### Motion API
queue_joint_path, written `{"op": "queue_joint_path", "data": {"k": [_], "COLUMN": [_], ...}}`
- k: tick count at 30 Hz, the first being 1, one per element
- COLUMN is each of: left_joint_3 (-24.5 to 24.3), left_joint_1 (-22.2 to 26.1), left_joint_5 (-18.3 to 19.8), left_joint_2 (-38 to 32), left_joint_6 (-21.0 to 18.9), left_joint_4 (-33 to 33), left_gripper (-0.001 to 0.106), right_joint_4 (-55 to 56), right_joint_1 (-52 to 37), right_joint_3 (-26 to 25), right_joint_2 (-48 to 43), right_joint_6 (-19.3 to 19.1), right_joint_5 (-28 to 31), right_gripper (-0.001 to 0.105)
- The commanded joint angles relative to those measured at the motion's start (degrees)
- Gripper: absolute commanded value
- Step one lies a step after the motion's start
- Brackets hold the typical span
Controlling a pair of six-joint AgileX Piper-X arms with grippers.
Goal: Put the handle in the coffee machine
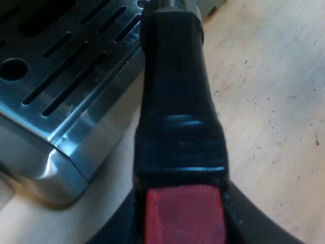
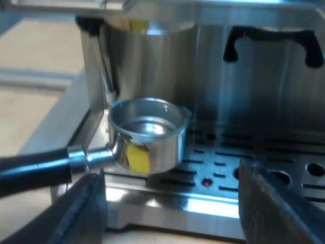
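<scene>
Bright warm light washes the table [image 1: 264,76] beside the drip tray [image 1: 86,132], whose steel corner glares. Above the holder [image 2: 147,134], the espresso machine [image 2: 274,101] sits dim and bluish.

the metal holder [image 2: 147,134] hung level just above the slotted drip tray [image 1: 61,76] of the steel espresso machine [image 2: 264,91], not locked in. its round basket stood upright with the mouth open upward and a yellow patch on its side. its dark handle [image 1: 177,101] ended in a red tip [image 1: 185,213].
</scene>
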Motion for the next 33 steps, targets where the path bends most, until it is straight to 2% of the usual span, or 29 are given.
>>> {"op": "queue_joint_path", "data": {"k": [1, 5, 8, 14, 15, 16, 18, 24, 33], "left_joint_3": [-0.9, -0.9, -0.9, -1.7, -1.99, -2.41, -3.29, -5.27, -5.41], "left_joint_1": [0.05, 0.05, 0.05, 0.05, 0.05, 0.05, 0.05, 0.05, 0.05], "left_joint_5": [2.59, 2.35, 0.44, 0.0, -0.13, -0.14, -0.14, -0.14, -0.02], "left_joint_2": [-0.67, -0.67, -0.49, 3.67, 4.44, 5.23, 6.12, 9.08, 11.92], "left_joint_6": [-0.11, -0.15, -0.15, -1.04, -1.03, -1.03, -0.91, -0.48, 0.01], "left_joint_4": [-3.54, -4.98, -6.41, -7.57, -7.56, -7.56, -7.72, -9.52, -12.41], "left_gripper": [0.0, 0.0, 0.0, 0.0, 0.0, 0.0, 0.0, 0.0, 0.0], "right_joint_4": [-3.27, -6.88, -9.88, -14.37, -19.13, -21.33, -23.35, -26.74, -27.36], "right_joint_1": [-0.04, -0.04, -0.04, -0.04, -0.19, -0.5, -1.19, -2.8, -6.31], "right_joint_3": [-0.11, -0.11, -0.11, -0.11, -0.11, -0.11, -0.11, -0.11, -0.11], "right_joint_2": [2.45, 5.38, 7.38, 9.56, 10.95, 11.58, 12.26, 12.95, 12.95], "right_joint_6": [-0.91, -1.14, -1.33, -2.21, -7.01, -9.79, -11.14, -11.12, -11.12], "right_joint_5": [2.12, 2.25, 2.25, 2.25, 2.14, 1.59, 0.69, -0.61, -0.8], "right_gripper": [0.057, 0.057, 0.057, 0.055, 0.055, 0.055, 0.055, 0.055, 0.055]}}
